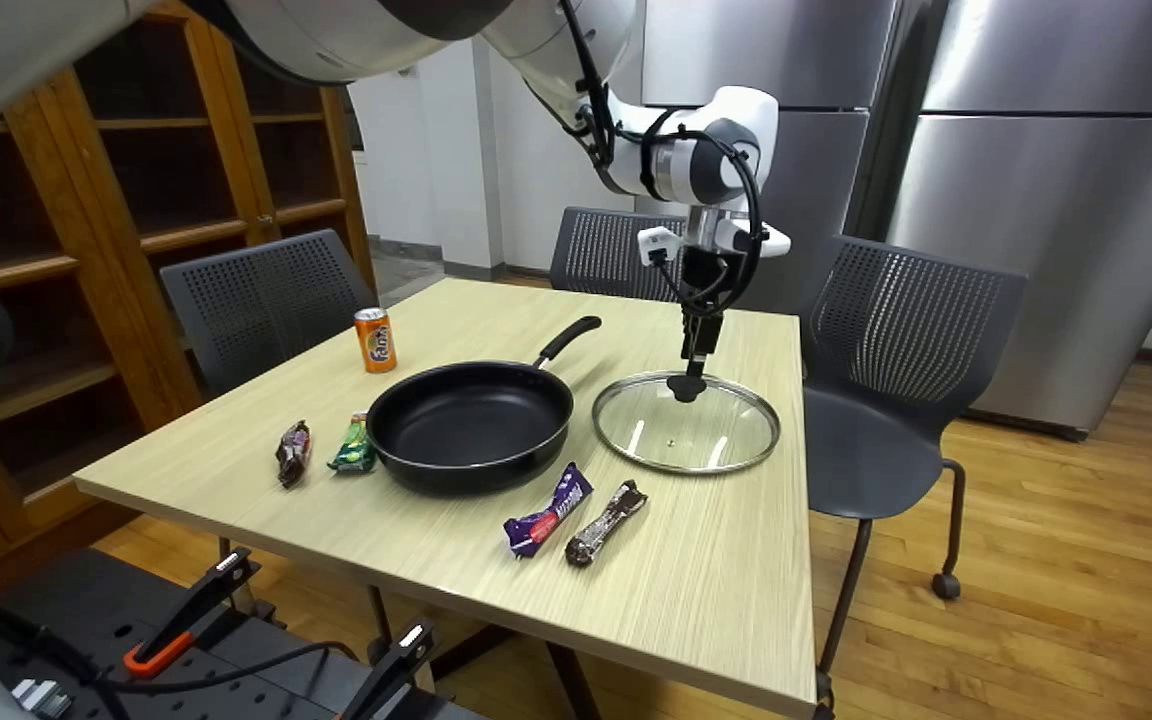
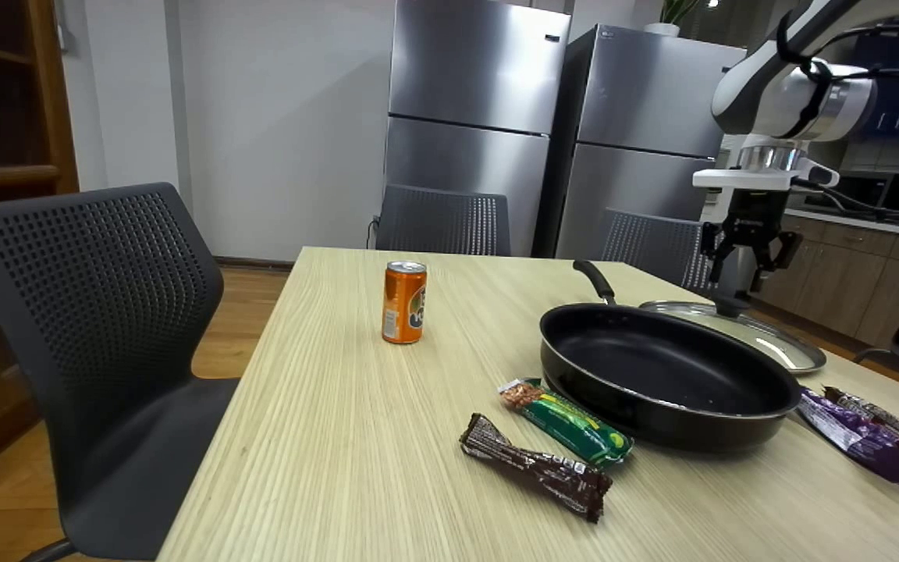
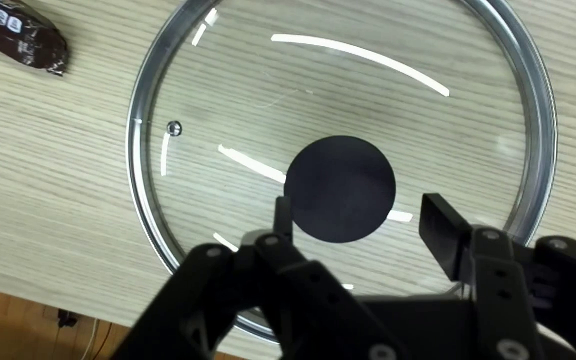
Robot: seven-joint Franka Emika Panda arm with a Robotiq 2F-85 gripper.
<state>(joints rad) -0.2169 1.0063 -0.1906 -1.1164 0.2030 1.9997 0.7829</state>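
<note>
One metal-rimmed glass lid [image 1: 661, 430] lies flat on the pale worktop [image 1: 716, 580] in an exterior view, its black knob [image 1: 686, 388] just under the jaws; whether those are parted cannot be told from there. Beside the lid sits a black frying pan [image 1: 471, 420], its handle [image 1: 574, 336] angled toward the far side. An orange Fanta can [image 1: 376, 342] stands upright, apart from the pan. Near the pan lie a green wrapped bar [image 1: 354, 445] and a brown wrapped bar [image 1: 293, 455] at the left — and a purple wrapped bar [image 1: 548, 512] beside a speckled wrapped bar [image 1: 606, 523] at the front.

In an exterior view with a dark grey chair [image 2: 106, 289] at the left, the jaws hang spread just above the knob, the lid partly hidden behind the pan.

The wrist view looks down on the lid: the jaws show at the bottom, spread, one overlapping the knob's edge and the other apart from it — contact cannot be judged. A small metal ring [image 3: 174, 128] is set in the glass, and wooden floor [image 3: 13, 325] shows at the lower left.
</note>
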